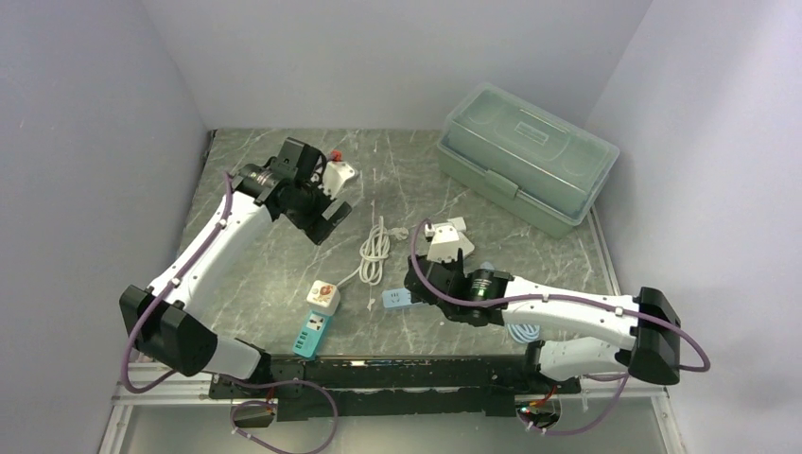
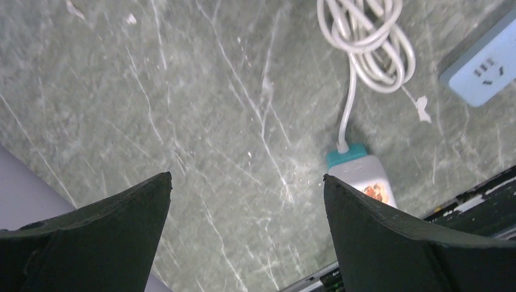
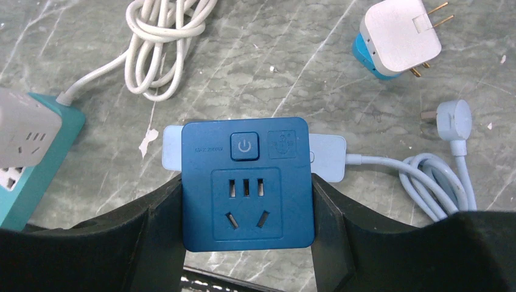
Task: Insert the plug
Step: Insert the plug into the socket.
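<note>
The blue socket cube (image 3: 246,182) is gripped by the right gripper (image 3: 246,196), jaws clamped on its two sides, socket face turned up toward the wrist camera. It is held directly over the pale blue strip (image 3: 328,157), which lies on the tabletop (image 1: 558,251) close to the middle of the near edge. The strip's ends are seen poking out on either side beneath the cube.

Pick-up is judged done, but alignment is not. The cube's pins are not yet seated, since the cube is still held well above the strip. What is left is the alignment, the lowering onto the strip, the press home, and then the release.

The left gripper (image 2: 246,177) is held over bare tabletop toward the far-left corner, jaws spread wide with nothing between them; no part in the insertion is being taken by it. The teal strip (image 2: 359,173) and its white coiled cable (image 2: 365,42) are seen lying left of the middle. A white adapter (image 3: 398,38) and a pale blue wall plug (image 3: 455,118) are seen loose near the strip.
</note>
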Robot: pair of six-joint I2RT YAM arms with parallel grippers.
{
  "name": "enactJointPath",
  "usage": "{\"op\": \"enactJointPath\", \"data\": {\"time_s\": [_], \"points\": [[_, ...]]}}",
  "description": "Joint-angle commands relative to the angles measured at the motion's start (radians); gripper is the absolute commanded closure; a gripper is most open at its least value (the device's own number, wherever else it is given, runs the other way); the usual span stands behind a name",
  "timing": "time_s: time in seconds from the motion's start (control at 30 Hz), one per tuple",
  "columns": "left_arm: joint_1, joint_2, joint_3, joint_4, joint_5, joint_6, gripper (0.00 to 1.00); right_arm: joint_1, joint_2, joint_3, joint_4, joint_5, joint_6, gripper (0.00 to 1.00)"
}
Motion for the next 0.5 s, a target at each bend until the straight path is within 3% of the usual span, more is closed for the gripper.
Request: {"op": "enactJointPath", "data": {"time_s": [0.0, 0.47], "points": [[0.046, -0.026, -0.019, -0.057, 0.039, 0.035, 0.0, 0.04, 0.027, 0.058, -0.018, 0.165, 0.122, 1.0], [0.077, 0.014, -0.036, -0.064, 0.068, 0.019, 0.0, 0.044, 0.051, -0.025, 0.061, 0.166, 0.173, 1.0]]}}
